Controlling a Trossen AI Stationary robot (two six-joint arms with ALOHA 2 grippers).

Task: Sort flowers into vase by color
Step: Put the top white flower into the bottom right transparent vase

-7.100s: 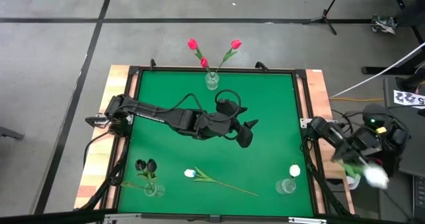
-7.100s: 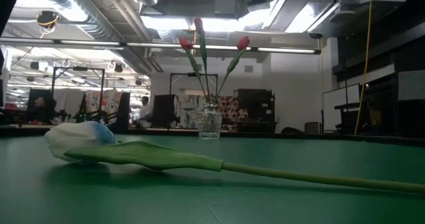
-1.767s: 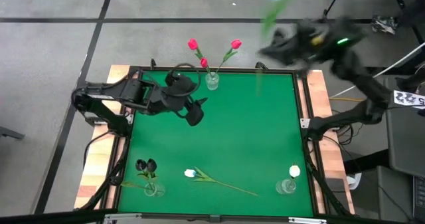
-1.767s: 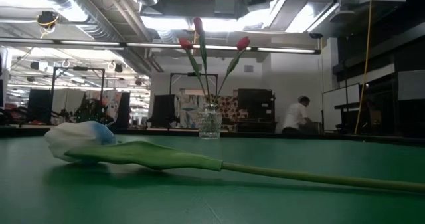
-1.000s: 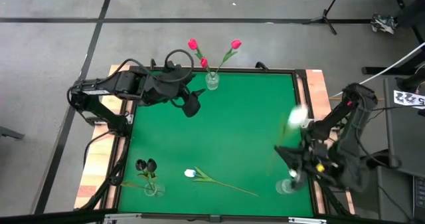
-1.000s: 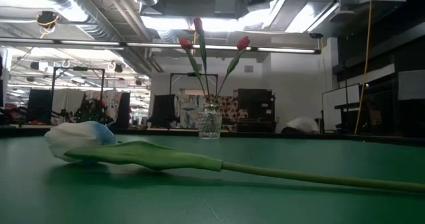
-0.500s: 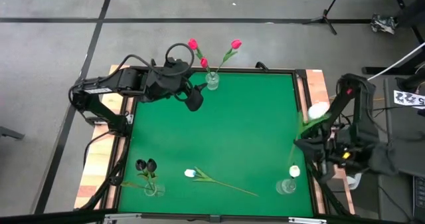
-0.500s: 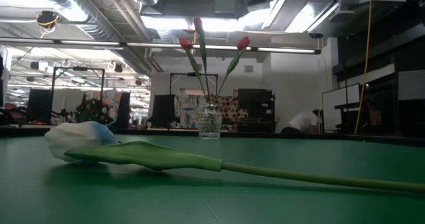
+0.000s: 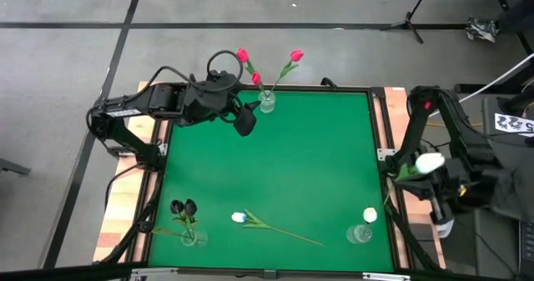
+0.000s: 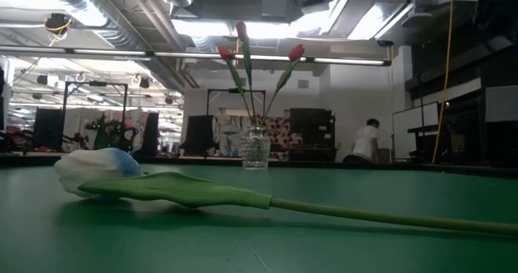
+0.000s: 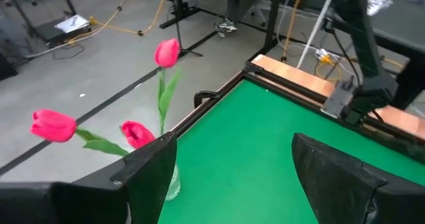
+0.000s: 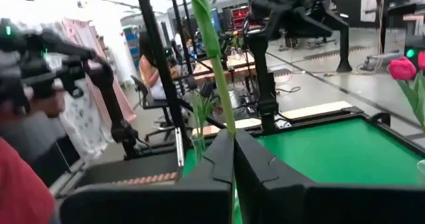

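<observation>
Overhead, right tool [image 9: 415, 169] hangs off the tabletop's [image 9: 317, 164] right edge, pinched shut on a white tulip [image 9: 429, 162], likely bound for the white-flower vase [image 9: 360, 233]; another white tulip [image 9: 239, 218] lies unsorted. Left wrist view: left tool [image 11: 229, 174], spread wide and empty, waits near the pink tulips [image 11: 106, 134]. Right wrist view: green stem [image 12: 216, 58] rises upright between closed fingers [image 12: 219, 167], still held high.

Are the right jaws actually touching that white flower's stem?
Touching. In the right wrist view, the right gripper is shut with the green stem rising straight out from between its jaws.

green table mat [image 9: 309, 164] | tripod [image 9: 409, 18] | person [image 10: 368, 139] behind
</observation>
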